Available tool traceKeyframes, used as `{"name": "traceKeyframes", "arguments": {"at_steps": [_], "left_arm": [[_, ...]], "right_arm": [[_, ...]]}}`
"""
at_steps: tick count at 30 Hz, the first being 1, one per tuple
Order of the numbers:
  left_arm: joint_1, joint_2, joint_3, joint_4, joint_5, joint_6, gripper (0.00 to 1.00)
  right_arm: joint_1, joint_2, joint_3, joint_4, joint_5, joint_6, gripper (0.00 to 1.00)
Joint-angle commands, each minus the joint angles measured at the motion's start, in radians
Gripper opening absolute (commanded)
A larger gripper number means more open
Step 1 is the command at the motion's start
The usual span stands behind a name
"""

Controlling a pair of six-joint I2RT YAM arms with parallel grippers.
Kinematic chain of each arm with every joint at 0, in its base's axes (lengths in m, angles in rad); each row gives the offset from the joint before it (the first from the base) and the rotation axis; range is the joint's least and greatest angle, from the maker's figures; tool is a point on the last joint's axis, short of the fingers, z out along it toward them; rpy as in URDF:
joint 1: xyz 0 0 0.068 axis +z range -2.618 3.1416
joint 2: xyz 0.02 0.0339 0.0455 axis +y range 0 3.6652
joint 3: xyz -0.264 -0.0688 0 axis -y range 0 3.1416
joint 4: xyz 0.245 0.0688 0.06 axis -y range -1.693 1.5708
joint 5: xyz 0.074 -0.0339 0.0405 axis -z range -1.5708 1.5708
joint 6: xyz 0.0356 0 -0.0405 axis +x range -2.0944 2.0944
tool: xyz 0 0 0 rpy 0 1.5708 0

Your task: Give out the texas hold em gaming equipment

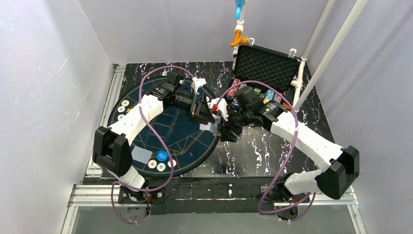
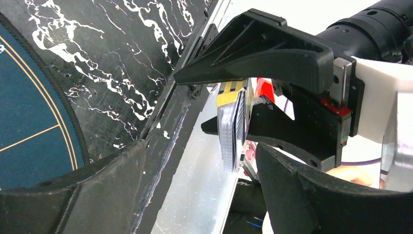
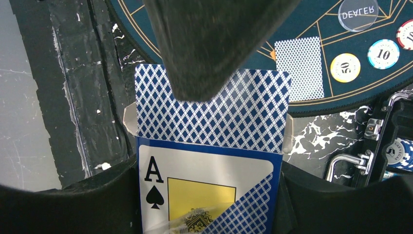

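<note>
Within the right claw, a rectangular box bares diamond-latticed blue cards.

Qty: left gripper + right gripper = 2, 1 card box, 2 loose cards, 1 blue disc, 1 DEALER disc, 3 chips by ea. disc, 1 case w/ more, uncountable.

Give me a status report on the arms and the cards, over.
Right end effector shut on card box, cards poking out the top. Left end effector open, one finger over those cards. Cards seen between its fingers.
</note>
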Motion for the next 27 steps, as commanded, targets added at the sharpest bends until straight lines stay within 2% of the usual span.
{"name": "traceKeyframes", "arguments": {"at_steps": [1,10,19,22,27], "left_arm": [[-0.027,0.019,0.008,0.029,0.028,-0.019,0.79],[-0.003,0.035,-0.006,0.018,0.071,-0.019,0.65],[0.023,-0.003,0.003,-0.047,0.088,0.06,0.6],[0.023,-0.028,0.001,-0.042,0.109,0.078,0.61],[-0.002,-0.055,-0.029,0.056,0.114,0.016,0.7]], "right_arm": [[0.014,-0.002,0.052,0.063,-0.006,-0.007,0.01],[0.015,-0.004,0.066,0.045,0.002,-0.01,0.01],[0.015,-0.017,0.042,0.033,0.004,-0.004,0.01],[0.015,-0.022,0.033,0.032,0.009,-0.001,0.01],[0.015,-0.02,0.021,0.046,0.007,0.011,0.01]]}}
